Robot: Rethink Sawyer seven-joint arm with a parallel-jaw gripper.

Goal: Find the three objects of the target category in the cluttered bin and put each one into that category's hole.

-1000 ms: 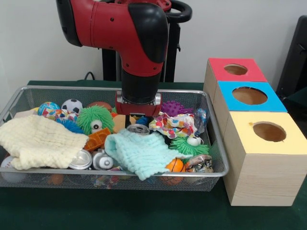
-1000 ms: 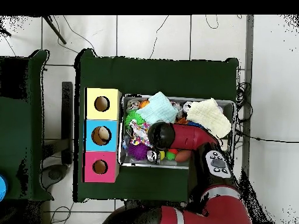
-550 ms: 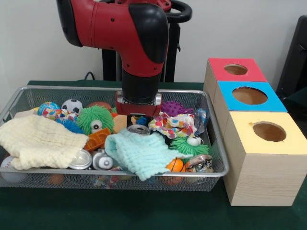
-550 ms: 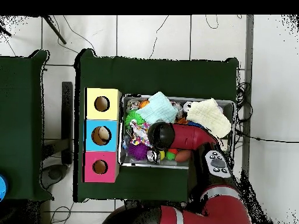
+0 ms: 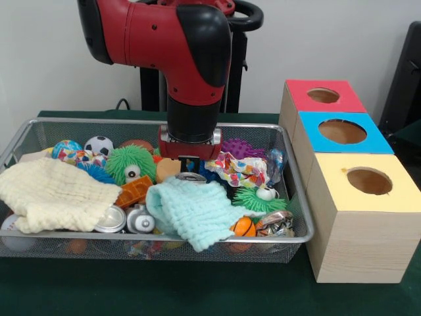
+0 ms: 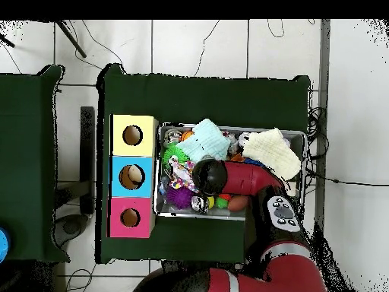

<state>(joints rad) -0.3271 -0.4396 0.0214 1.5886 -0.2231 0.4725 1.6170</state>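
The gripper [image 5: 191, 164] is closing its jaws in the wire bin [image 5: 299, 204]. The mint cloth [image 5: 194, 209] is shifting a little toward six o'clock, and the patterned cloth [image 5: 242, 169] beside it is sliding toward twelve o'clock in the front view.

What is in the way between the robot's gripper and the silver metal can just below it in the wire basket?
Nothing visible. The gripper hangs right above the silver metal can, whose rim shows bare. The mint-green knitted cloth lies against the can's front side, not over its top.
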